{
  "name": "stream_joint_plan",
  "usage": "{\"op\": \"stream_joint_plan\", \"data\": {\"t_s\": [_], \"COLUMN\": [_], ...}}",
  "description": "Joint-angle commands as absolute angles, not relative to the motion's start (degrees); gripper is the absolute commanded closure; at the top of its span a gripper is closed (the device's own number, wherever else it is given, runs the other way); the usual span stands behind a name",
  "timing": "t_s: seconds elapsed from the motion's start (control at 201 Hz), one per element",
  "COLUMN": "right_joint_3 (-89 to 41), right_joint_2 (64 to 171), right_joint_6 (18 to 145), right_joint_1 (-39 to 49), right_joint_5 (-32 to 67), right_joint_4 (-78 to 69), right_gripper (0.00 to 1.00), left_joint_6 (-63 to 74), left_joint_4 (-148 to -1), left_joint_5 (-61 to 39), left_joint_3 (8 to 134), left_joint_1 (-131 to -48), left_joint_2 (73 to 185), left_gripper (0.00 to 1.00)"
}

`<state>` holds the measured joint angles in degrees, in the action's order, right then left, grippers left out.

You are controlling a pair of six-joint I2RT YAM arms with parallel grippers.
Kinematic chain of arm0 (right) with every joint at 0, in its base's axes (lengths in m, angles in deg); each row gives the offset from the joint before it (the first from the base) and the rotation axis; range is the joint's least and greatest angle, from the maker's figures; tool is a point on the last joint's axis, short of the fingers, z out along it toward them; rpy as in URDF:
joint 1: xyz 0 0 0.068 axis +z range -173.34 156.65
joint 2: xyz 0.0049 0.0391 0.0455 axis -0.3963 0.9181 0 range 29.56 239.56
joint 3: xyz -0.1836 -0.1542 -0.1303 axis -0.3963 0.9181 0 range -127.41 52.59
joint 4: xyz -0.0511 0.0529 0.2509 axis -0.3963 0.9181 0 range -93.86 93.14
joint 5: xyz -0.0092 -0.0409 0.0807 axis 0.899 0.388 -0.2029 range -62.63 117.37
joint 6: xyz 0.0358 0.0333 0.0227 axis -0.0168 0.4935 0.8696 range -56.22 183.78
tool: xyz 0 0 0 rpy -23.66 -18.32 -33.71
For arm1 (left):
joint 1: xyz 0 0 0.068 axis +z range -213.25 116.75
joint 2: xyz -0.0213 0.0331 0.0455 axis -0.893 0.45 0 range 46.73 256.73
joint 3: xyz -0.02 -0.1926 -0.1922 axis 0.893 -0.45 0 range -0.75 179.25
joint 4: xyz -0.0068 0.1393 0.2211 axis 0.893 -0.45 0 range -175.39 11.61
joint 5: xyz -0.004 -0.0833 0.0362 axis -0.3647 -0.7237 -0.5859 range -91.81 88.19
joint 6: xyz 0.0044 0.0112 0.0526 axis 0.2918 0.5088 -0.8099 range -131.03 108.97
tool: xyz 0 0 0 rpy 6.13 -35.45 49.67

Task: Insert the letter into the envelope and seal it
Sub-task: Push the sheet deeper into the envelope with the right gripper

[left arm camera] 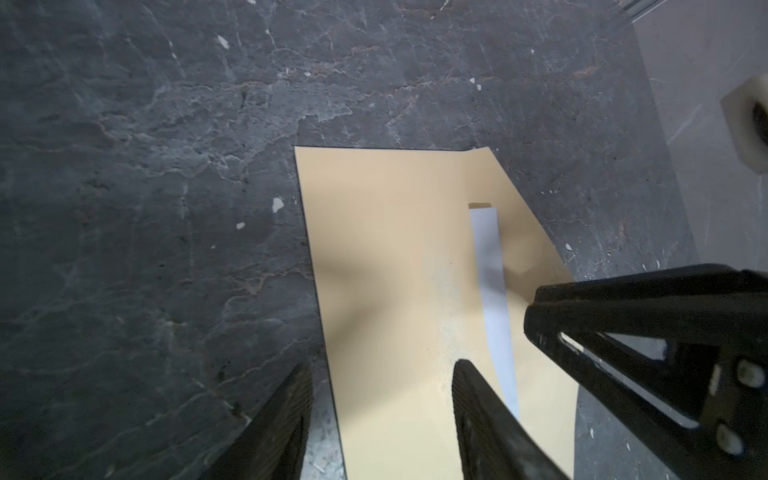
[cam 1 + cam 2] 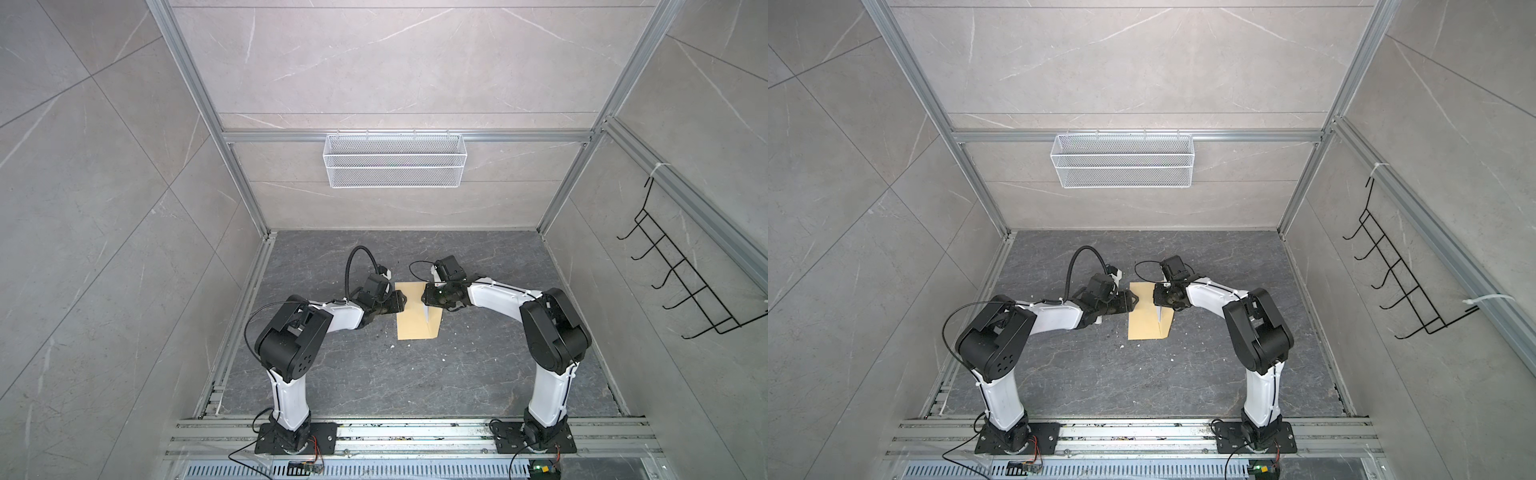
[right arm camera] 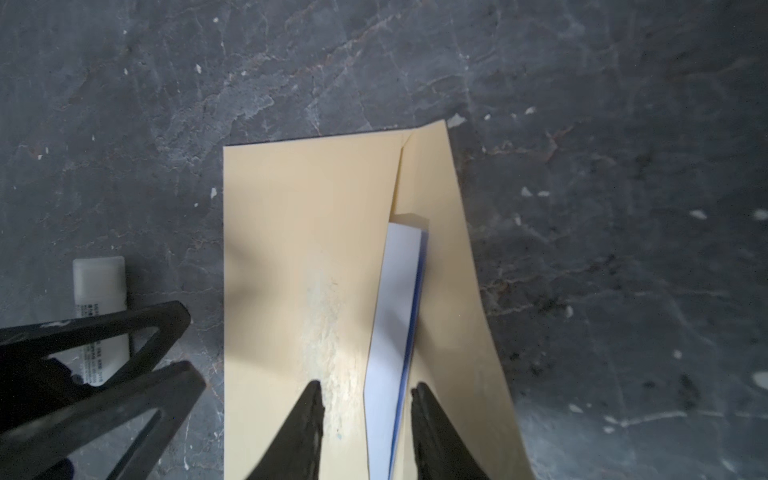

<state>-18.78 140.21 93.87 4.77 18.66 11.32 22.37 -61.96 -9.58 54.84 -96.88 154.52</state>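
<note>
On the dark stone table [image 2: 374, 374] the tan envelope [image 2: 411, 324] lies flat between the two claws. In both top views its long axis runs crosswise to the line joining them. The left gripper [image 1: 382, 374] hangs over the envelope's closed long edge, fingers apart, one above bare stone and one above paper, gripping nothing. The mouth and the half-raised flap [image 3: 449, 249] are on the side away from that claw, right under the right gripper [image 3: 368, 390]. The letter [image 3: 395, 311] is mostly inside. Only a narrow white strip with a blue edge shows along the mouth, parallel to the long axis. The right claw's fingers stand apart on either side of that strip without pinching it. The right arm is therefore the nearer one. I judge the strip must go sideways, from the right claw toward the left, before the flap folds the same way. A white glue stick [image 3: 99, 299] lies beside the left claw, off the envelope.
</note>
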Motion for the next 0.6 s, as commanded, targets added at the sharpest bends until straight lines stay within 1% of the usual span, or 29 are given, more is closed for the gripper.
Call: {"op": "stream_joint_plan", "data": {"t_s": [0.0, 0.204, 0.339, 0.593], "right_joint_3": [-20.6, -20.8, -21.1, -20.9], "right_joint_2": [142.3, 144.1, 145.4, 146.7], "right_joint_6": [95.5, 95.8, 95.9, 96.1], "right_joint_1": [5.0, 5.0, 5.1, 5.0], "right_joint_5": [19.9, 19.9, 18.5, 16.5], "right_joint_4": [10.7, 10.0, 9.1, 7.7], "right_gripper": [0.61, 0.61, 0.64, 0.66], "left_joint_6": [22.2, 22.7, 22.9, 22.7], "left_joint_4": [-61.2, -60.8, -60.5, -60.5], "left_joint_5": [-10.8, -11.6, -12.2, -13.0], "left_joint_3": [58.1, 59.6, 60.6, 62.0], "left_joint_1": [-96.5, -96.3, -96.3, -96.1], "left_joint_2": [156.2, 158.9, 160.6, 163.3], "left_gripper": [0.43, 0.44, 0.46, 0.50]}}
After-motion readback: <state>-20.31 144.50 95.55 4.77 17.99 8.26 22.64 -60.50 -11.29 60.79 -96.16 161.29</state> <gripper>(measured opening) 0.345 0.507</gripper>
